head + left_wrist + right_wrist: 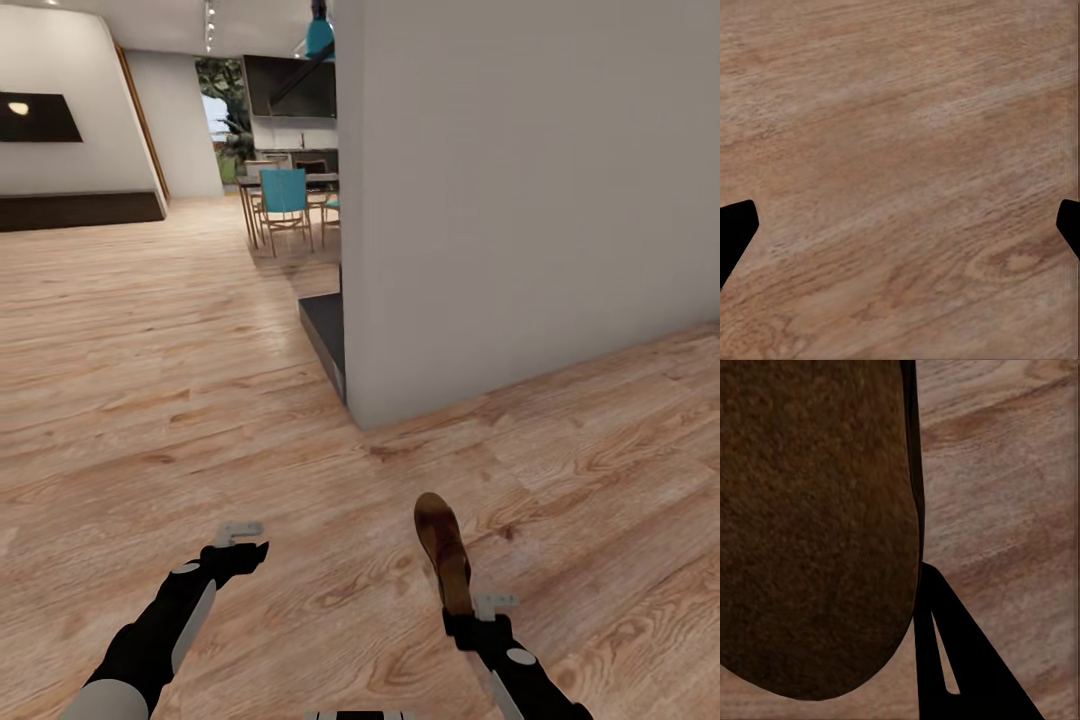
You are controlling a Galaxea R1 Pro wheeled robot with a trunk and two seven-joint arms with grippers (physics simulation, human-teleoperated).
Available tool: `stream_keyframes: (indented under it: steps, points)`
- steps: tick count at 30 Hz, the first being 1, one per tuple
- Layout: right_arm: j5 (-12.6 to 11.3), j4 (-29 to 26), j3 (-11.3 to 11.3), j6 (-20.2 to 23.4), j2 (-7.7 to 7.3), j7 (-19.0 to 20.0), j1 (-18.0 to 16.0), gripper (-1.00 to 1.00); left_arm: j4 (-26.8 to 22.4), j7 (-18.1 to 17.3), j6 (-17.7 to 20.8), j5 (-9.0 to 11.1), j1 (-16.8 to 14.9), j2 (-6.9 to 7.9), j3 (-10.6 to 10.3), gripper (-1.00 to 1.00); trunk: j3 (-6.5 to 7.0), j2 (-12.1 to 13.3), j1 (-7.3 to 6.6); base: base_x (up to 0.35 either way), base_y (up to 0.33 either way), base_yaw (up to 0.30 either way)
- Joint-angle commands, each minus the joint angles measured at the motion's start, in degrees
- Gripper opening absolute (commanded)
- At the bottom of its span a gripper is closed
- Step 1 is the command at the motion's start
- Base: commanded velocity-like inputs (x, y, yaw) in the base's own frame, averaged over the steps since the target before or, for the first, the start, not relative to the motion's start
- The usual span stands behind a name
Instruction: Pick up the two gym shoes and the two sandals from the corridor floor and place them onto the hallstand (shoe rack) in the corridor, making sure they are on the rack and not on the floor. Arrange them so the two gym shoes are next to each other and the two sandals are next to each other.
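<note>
Currently right tool (462,612) clamped on brown sandal (442,549), held above corridor floor (150,400) (white wall corner (520,200) ahead). Left tool (243,545) spread wide, holding nothing.

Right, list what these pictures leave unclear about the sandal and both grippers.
- Sandal: the head view shows it held at one end by the right gripper; in the right wrist view its brown sole hides the grip.
- Left gripper: the left wrist view's edges cut off its fingertips over the corridor floor.
</note>
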Motion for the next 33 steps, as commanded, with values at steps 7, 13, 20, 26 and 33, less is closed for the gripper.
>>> stream_keyframes:
  steps: [7,13,20,26,33]
  points:
    - [-0.47,-0.06,-0.03,-0.09,-0.05,0.14,0.00,-1.00,-0.05,0.06,0.36,0.53,-0.01,-0.02,-0.28,1.00,1.89,2.81,-1.55,0.000,0.000,0.000]
    - [-0.59,0.08,0.00,-0.15,0.02,0.18,0.00,-1.00,-0.14,0.13,0.40,0.52,-0.01,0.03,-0.18,1.00,3.17,4.41,-2.43,0.000,0.000,0.000]
    - [-0.55,0.12,0.02,-0.17,0.06,0.09,0.00,-1.00,-0.21,0.15,0.41,0.51,-0.01,0.04,-0.14,1.00,3.42,4.41,-2.43,0.000,0.000,-0.016]
    - [-0.58,0.05,-0.02,-0.17,-0.01,0.10,0.00,-1.00,-0.22,0.15,0.41,0.51,-0.01,0.04,-0.09,1.00,3.76,4.41,-2.43,0.000,0.000,-0.156]
    - [-0.60,0.04,-0.03,-0.02,-0.07,0.11,0.00,-1.00,-0.22,0.15,0.47,0.51,-0.01,0.04,-0.13,1.00,4.24,4.41,-2.43,0.000,0.000,-0.204]
